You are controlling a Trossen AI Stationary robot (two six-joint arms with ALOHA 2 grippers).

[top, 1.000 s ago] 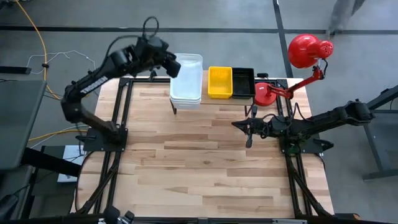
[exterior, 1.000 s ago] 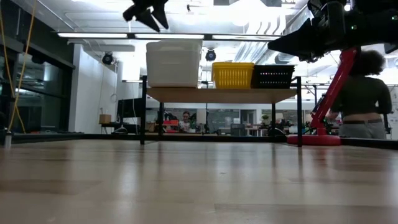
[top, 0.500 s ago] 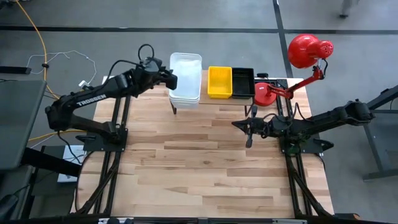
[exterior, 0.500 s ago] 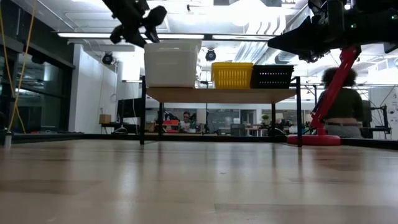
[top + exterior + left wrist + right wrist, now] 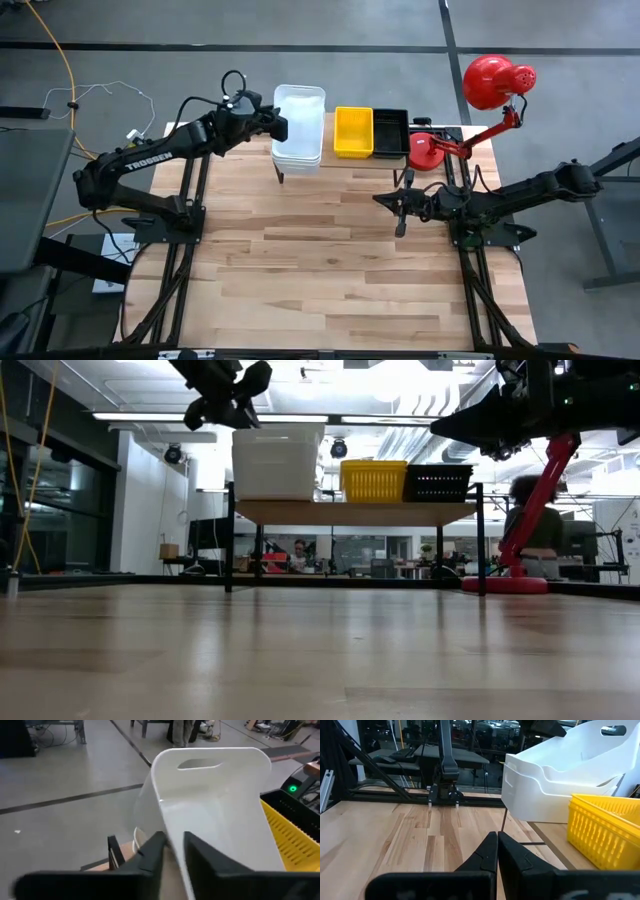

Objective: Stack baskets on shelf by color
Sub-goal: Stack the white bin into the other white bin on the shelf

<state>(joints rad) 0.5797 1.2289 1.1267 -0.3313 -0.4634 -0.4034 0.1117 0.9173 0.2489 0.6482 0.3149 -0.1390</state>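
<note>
A stack of white baskets [image 5: 300, 125] [image 5: 278, 460] stands on the left end of the shelf [image 5: 355, 512]. Beside it on the shelf sit the yellow basket [image 5: 354, 131] and then the black basket [image 5: 391, 132]. My left gripper [image 5: 280, 127] [image 5: 175, 852] is at the left rim of the top white basket [image 5: 215, 820]. It is narrowly open, with the rim between its fingers. My right gripper [image 5: 400, 205] [image 5: 497, 850] is shut and hovers over the table in front of the shelf's right end. My left gripper has one finger [image 5: 150, 857] outside and one [image 5: 200, 857] inside the left wall of the top white basket, at its rim [image 5: 167, 832], coming from the table's left. I cannot tell whether either finger touches the wall. The basket rests in the stack.
A red desk lamp [image 5: 490, 85] stands with its base [image 5: 425, 152] beside the shelf's right end, close to the black basket. The bare wooden table [image 5: 330, 270] stretches from the shelf to the near edge. A person [image 5: 535, 525] shows in the room behind.
My left gripper has come from above the white stack's far left corner down toward the table's left and near side, tipping as it went. It has stayed at the stack's left rim for the last half second. The top white basket has shifted slightly left.
</note>
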